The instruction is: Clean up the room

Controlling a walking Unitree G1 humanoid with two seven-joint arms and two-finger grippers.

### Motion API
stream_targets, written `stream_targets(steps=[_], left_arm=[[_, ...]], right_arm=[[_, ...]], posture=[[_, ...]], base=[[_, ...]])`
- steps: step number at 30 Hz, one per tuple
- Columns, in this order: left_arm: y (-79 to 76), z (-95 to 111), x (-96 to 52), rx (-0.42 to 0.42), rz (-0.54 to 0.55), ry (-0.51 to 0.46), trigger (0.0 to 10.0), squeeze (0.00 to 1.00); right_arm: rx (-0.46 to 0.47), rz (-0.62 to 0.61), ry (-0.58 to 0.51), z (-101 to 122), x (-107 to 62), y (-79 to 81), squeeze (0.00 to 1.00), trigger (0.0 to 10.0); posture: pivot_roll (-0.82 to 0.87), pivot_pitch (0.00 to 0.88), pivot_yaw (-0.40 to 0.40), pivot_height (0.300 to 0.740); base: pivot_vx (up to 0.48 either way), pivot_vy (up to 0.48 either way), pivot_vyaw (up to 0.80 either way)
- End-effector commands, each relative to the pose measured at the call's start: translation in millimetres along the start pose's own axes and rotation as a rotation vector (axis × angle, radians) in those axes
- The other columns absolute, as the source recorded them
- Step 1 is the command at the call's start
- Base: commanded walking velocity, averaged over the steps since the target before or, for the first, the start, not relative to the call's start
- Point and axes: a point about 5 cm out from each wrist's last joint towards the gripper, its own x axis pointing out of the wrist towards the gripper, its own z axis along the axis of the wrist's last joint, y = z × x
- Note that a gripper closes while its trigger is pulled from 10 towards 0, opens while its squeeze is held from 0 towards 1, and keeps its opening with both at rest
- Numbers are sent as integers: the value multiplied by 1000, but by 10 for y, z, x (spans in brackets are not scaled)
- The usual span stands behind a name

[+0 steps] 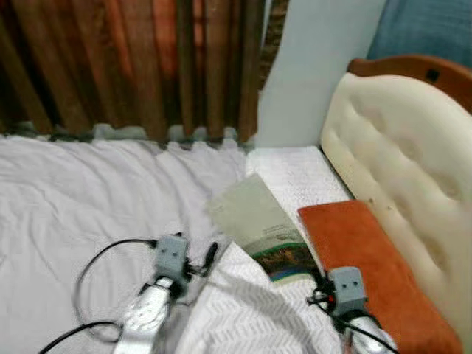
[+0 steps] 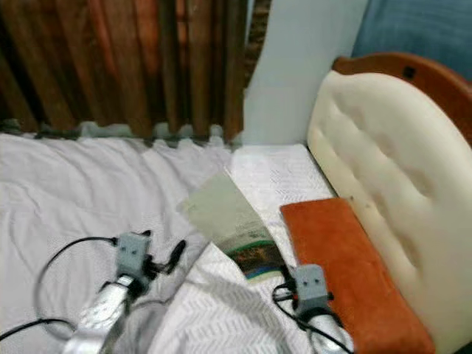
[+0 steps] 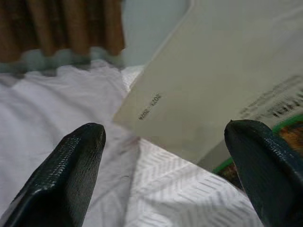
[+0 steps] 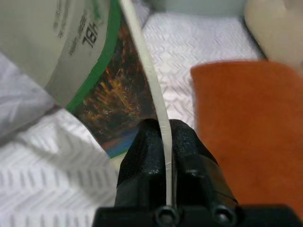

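A thin book [image 1: 262, 225] is held up over the bed [image 1: 66, 199], tilted, with its pale cover facing up and a green and dark picture at its near end. The right gripper [image 4: 162, 142] has its jaws squeezed tight on the near edge of the book, one black finger on each side of the thin edge. The left gripper [image 3: 165, 156] is just to the left of the book with its jaws wide apart and nothing between them; the book's pale cover lies past its fingertips [image 3: 80, 146]. The left arm [image 1: 158, 291] reaches up from the near left, with a black cable [image 1: 96, 265] looping beside it on the white sheet. An orange cushion [image 1: 372, 269] lies to the right of the book, along the padded cream headboard [image 1: 402, 177]. A white patterned blanket [image 1: 251, 310] is under the book and runs to the far wall. Brown curtains [image 1: 140, 66] hang at the far side of the bed.
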Motion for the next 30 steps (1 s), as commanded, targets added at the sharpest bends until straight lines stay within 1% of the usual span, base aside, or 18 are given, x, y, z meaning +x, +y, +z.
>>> stream_targets(steps=[1,4,5,8,9,10,11,12,13,14,17,18,19,23,25,26,27,30], left_arm=[[103,-58,-41,21,25,49,10000,0],[111,-77,-44,30,22,68,10000,0],[121,-81,-65,34,8,82,10000,0],[126,-79,-80,35,-1,88,10000,0],[118,-78,-132,41,-34,98,10000,0],[118,-78,-132,41,-34,98,10000,0],[97,-45,-226,61,-106,118,10000,0],[73,-8,-312,80,-165,133,10000,0],[73,-8,-312,80,-165,133,10000,0],[87,46,-429,93,-213,152,10000,0],[116,107,-553,101,-244,168,10000,0],[194,197,-749,111,-256,191,10000,0],[228,208,-802,113,-248,202,10000,0],[258,212,-843,115,-237,211,10000,0],[214,246,-925,101,-233,196,10000,0],[214,246,-925,101,-233,196,10000,0],[172,264,-955,94,-239,182,10000,0],[143,275,-971,90,-244,174,10000,0]], right_arm=[[125,71,-9,116,137,150,0,0],[189,94,7,143,200,184,0,0],[284,108,34,160,275,211,0,0],[335,111,47,170,313,221,0,0],[451,101,83,144,372,237,0,0],[451,101,83,144,372,237,0,0],[591,87,140,89,433,273,0,0],[686,69,175,52,465,308,0,0],[686,69,175,52,465,308,0,0],[752,49,206,23,485,327,0,0],[751,18,224,2,489,299,0,0],[687,-30,246,-12,485,210,0,0],[644,-46,256,-14,481,168,0,0],[586,-52,268,-6,482,127,0,0],[367,-41,293,65,497,-8,0,0],[367,-41,293,65,497,-8,0,0],[284,-38,299,99,502,-66,0,0],[239,-37,301,120,505,-100,0,0]], posture=[[38,18,-77,740],[38,18,-77,740],[53,38,-70,740],[53,38,-70,740],[87,93,-56,740],[87,93,-56,740],[157,188,-14,740],[171,212,0,740],[171,212,0,740],[221,285,38,740],[242,336,71,740],[273,405,115,740],[275,414,118,740],[271,429,120,740],[261,459,113,740],[261,459,113,740],[257,458,108,740],[257,458,108,740]], base=[[0,0,0],[0,0,0],[0,0,0],[0,0,0],[0,0,0],[0,0,0],[0,0,0],[0,0,0],[0,0,0],[0,0,0],[0,0,0],[0,0,0],[0,0,0],[0,0,0],[0,0,0],[0,0,0],[0,0,0],[0,0,0]])
